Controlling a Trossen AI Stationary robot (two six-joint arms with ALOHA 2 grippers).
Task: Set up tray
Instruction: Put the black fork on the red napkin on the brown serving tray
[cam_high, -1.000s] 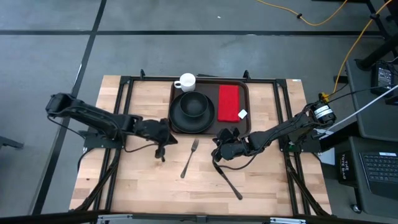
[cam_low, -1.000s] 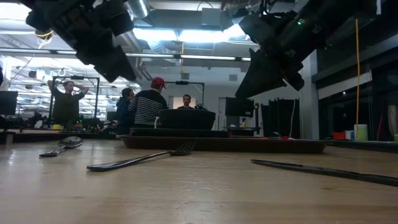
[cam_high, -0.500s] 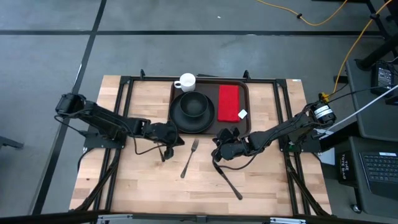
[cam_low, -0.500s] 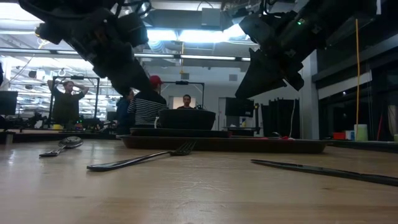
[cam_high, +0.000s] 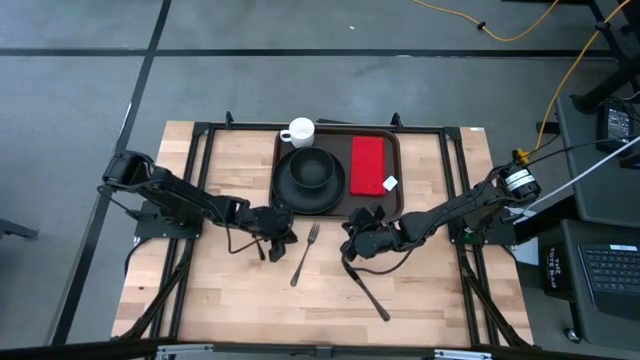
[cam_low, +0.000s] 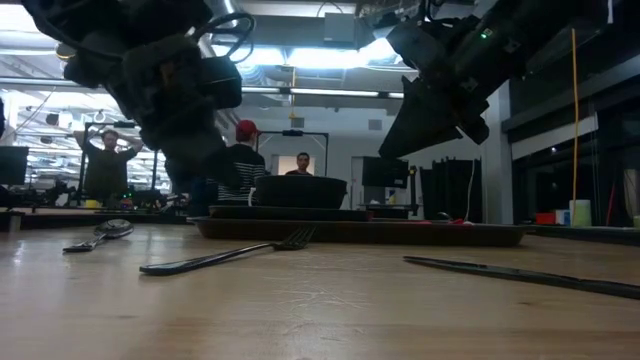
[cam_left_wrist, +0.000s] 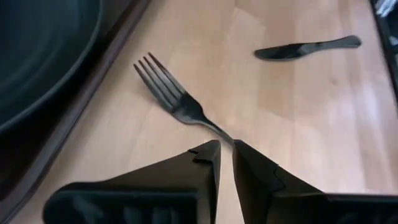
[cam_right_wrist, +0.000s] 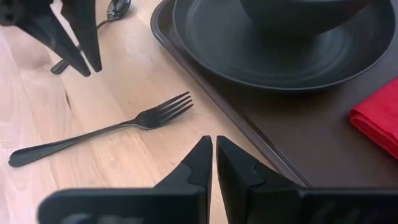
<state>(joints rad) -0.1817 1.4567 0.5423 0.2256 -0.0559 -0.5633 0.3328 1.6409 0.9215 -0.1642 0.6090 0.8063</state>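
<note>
The dark brown tray (cam_high: 392, 200) lies at the table's far middle. It holds a black plate with a bowl (cam_high: 310, 178), a red napkin (cam_high: 368, 164) and a white cup (cam_high: 298, 131). A black fork (cam_high: 306, 253) lies flat on the wood just near of the tray. My left gripper (cam_left_wrist: 226, 144) hovers over the fork's handle (cam_left_wrist: 211, 126) from the left, its fingers a narrow gap apart, clear of the table in the low view. My right gripper (cam_right_wrist: 214, 142) hangs shut above the wood beside the tray's near edge (cam_right_wrist: 261, 146), to the right of the fork.
A black knife (cam_high: 372, 296) lies on the wood toward the near right. A spoon (cam_low: 100, 234) lies left of the fork, under my left arm. The tray's raised rim (cam_left_wrist: 74, 106) runs close by the fork's tines. People stand in the room beyond the table.
My left gripper has moved toward the table's right edge, over to the fork, and has sunk lower while rolling about its own axis. The fork, spoon and knife lie where they were.
</note>
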